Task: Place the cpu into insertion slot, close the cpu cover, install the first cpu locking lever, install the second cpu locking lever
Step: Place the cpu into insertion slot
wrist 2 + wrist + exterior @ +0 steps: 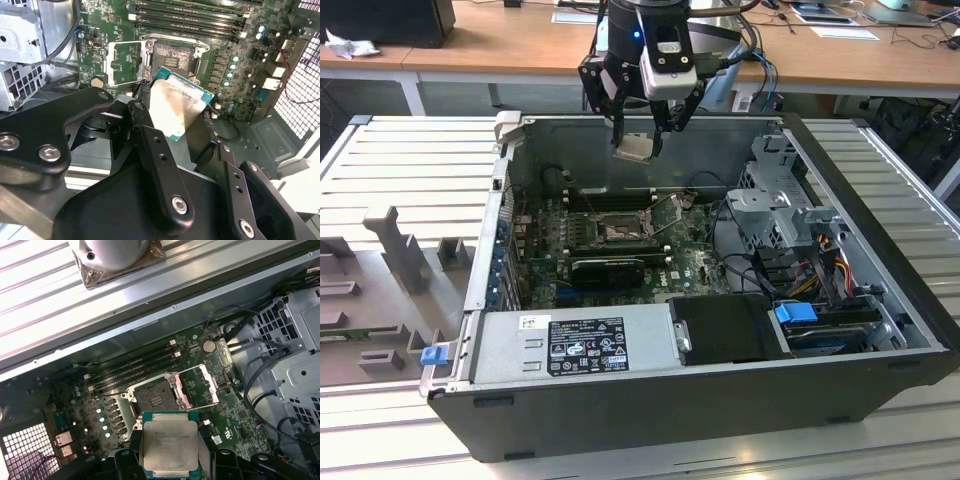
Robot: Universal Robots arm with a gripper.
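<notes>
My gripper [636,140] hangs above the open computer case, shut on the cpu [633,148], a flat square chip with a pale metal face. In both wrist views the cpu [177,107] [169,445] sits between the black fingers [150,145], held well above the board. The insertion slot [617,232] [172,57] [155,397] lies open and dark below it on the green board. The cpu cover [124,62] [202,385] is swung up beside the slot. A thin wire locking lever [175,41] runs along one side of the slot; which lever it is I cannot tell.
The black case wall [650,410] surrounds the board. A grey power supply [580,340] sits at the front, and a metal drive cage [790,210] with cables at the exterior view's right. Long memory slots [135,365] lie beside the socket. Grey fixtures [400,250] stand on the ribbed table.
</notes>
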